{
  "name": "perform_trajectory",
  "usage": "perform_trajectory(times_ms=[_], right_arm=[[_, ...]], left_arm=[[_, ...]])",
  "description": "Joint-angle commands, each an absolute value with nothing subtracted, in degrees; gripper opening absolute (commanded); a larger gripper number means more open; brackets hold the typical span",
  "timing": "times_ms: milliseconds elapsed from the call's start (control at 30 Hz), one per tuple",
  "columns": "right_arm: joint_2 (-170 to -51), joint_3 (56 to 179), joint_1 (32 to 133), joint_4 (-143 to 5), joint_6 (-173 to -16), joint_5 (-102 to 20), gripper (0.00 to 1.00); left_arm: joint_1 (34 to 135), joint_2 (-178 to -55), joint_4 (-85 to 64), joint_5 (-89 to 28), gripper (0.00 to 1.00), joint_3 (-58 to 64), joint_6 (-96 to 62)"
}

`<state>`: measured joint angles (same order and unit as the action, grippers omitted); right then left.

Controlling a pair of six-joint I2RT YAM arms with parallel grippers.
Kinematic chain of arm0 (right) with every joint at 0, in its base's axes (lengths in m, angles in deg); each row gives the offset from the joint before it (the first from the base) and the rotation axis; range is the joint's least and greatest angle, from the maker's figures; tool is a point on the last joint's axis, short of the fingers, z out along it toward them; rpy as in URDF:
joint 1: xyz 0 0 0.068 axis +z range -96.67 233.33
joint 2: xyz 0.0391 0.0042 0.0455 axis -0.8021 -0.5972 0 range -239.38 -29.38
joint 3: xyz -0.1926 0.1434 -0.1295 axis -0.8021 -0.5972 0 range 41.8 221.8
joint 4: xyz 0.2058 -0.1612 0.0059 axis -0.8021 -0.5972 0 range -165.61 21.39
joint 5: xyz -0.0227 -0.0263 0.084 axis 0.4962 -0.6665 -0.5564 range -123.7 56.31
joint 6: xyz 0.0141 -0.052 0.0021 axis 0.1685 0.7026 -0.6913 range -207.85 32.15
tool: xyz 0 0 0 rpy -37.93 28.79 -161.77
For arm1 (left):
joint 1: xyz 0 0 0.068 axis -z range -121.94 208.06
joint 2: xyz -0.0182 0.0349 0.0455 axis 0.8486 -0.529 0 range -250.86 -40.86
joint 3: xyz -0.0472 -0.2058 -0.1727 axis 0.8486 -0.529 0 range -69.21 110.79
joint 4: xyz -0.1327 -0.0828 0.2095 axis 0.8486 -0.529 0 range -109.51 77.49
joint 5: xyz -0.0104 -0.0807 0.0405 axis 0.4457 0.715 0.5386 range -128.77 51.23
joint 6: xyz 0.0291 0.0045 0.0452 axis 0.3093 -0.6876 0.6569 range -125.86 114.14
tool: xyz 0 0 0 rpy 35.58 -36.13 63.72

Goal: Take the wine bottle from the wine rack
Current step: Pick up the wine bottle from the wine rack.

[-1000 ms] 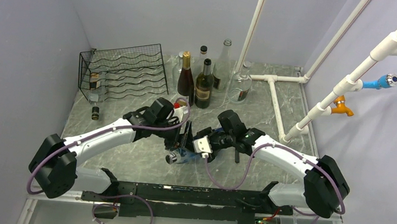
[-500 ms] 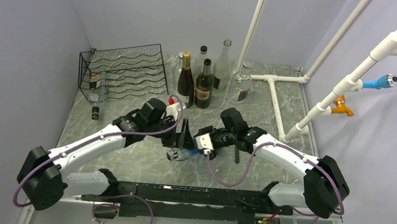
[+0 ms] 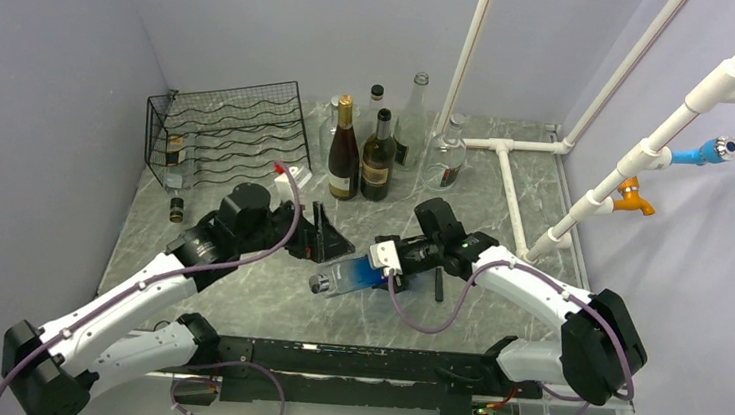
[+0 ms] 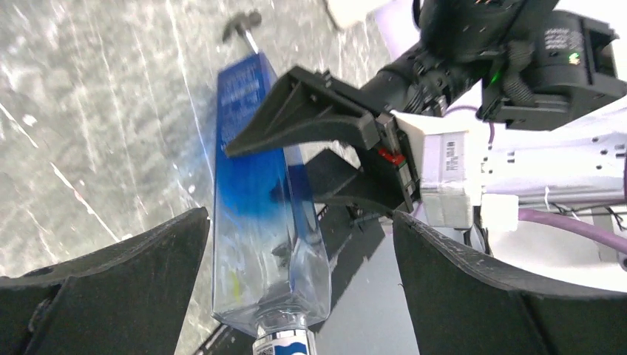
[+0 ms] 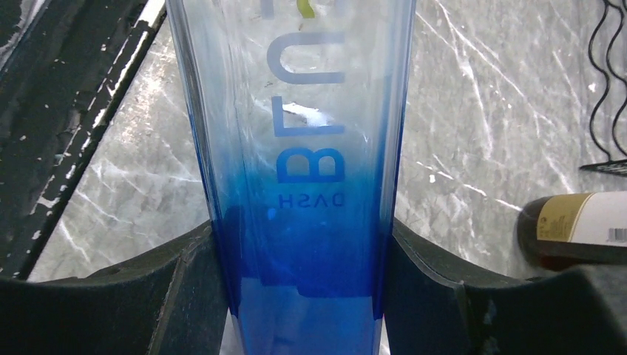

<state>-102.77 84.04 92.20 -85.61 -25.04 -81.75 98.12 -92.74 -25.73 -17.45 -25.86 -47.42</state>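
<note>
- The wine rack (image 3: pixel 229 135) stands at the far left of the tabletop (image 3: pixel 236 291), with a labelled bottle (image 3: pixel 176 151) lying in its left end.
- The left end effector (image 3: pixel 329 236) sits near the middle with its jaws spread wide and gripping nothing. The wine bottle lies just to its right, and in the left wrist view it shows between the fingers without touching either one.
- The wine bottle (image 3: pixel 345 278), clear glass tinted blue, lies tilted at centre, well apart from the rack, with its neck pointing near-left. Whether it touches the tabletop cannot be told.
- The right end effector (image 3: pixel 375 265) is clamped on the bottle's blue base end.
</note>
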Motion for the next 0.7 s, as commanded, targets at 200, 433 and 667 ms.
perform_trajectory(times_ms=[200,433,667], right_arm=[[-100.1,86.6,88.6,-83.0,-30.1,-91.0,0.00],[-100.0,87.1,85.4,-78.7,-38.7,-94.0,0.00],[-100.1,86.6,82.1,-70.2,-51.6,-96.3,0.00]], left_arm=[[97.2,-86.1,-20.6,-27.5,0.99,-24.1,-39.7],[97.2,-79.4,-14.2,-30.9,1.00,-30.8,-41.1],[97.1,-74.2,-7.3,-35.6,0.99,-35.4,-42.7]])
